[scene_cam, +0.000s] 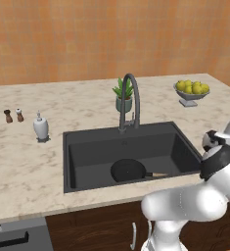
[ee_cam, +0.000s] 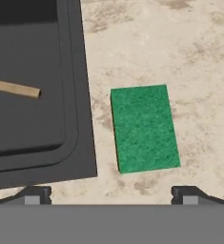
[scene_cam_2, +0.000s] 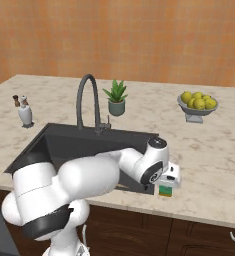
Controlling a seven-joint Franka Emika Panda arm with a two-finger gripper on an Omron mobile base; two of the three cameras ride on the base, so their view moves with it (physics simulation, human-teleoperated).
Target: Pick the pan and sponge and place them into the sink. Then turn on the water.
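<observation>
The white arm folds forward from its base, elbow bulging low in front of the cabinet, and its wrist bends down over the tabletop just right of the sink. The pincer points straight down with its two dark fingertips set wide apart, holding nothing — the sponge lies between them and a little ahead. Seen from the hand, the sponge is a flat rectangle with a rough green scouring face upward; in the right base view its yellow body shows beneath the green layer, directly under the hand. It rests on the tabletop just beside the sink's right rim, apart from the rim by a narrow strip of stone. The tabletop is pale beige marble with mottled brown veining. The sink is a matte dark-grey rectangular basin with rounded inner corners and a flat raised border. The pan, round, shallow and black, lies on the basin floor toward the front, its thin handle pointing right — the handle's end looks like pale wood. Behind the basin rises the dark gooseneck faucet. Bare stone lies open to the right of the sponge and beyond it.
</observation>
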